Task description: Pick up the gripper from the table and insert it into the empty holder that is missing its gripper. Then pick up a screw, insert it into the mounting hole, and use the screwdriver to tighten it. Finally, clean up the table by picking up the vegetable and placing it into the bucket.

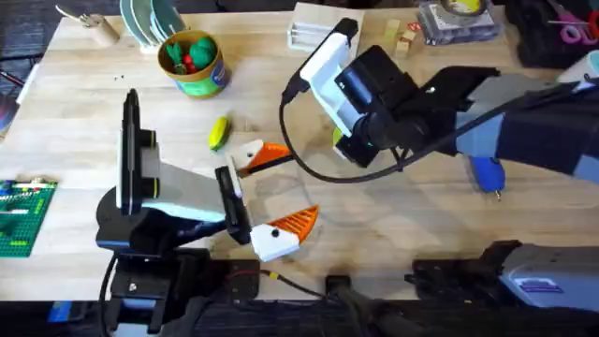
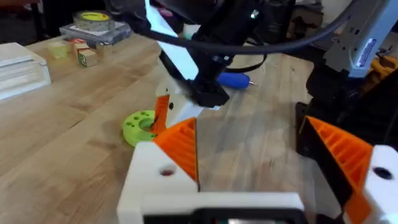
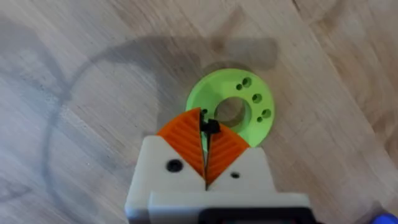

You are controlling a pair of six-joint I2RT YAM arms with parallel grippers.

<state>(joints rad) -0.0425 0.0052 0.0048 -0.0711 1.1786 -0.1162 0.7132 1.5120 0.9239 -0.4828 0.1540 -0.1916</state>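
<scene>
Over at nine o'clock on the worktop (image 1: 84, 140), the left gripper (image 1: 271, 192) lay low with its white fingers and orange pads spread wide apart, nothing between them. Just up at eleven o'clock sat the bucket (image 1: 194, 64), green and red toys inside, and the yellow vegetable (image 1: 218, 132) lay on the wood below it, just beyond the left gripper's upper pad. At centre, the right gripper (image 3: 206, 152) hung over the round green disc (image 3: 249, 99), orange pads pressed together on a tiny dark screw (image 3: 210, 127) poking out at the tips. Out at three o'clock the blue screwdriver (image 1: 488, 174) rested beside the right arm, tip pointing toward the near edge.
</scene>
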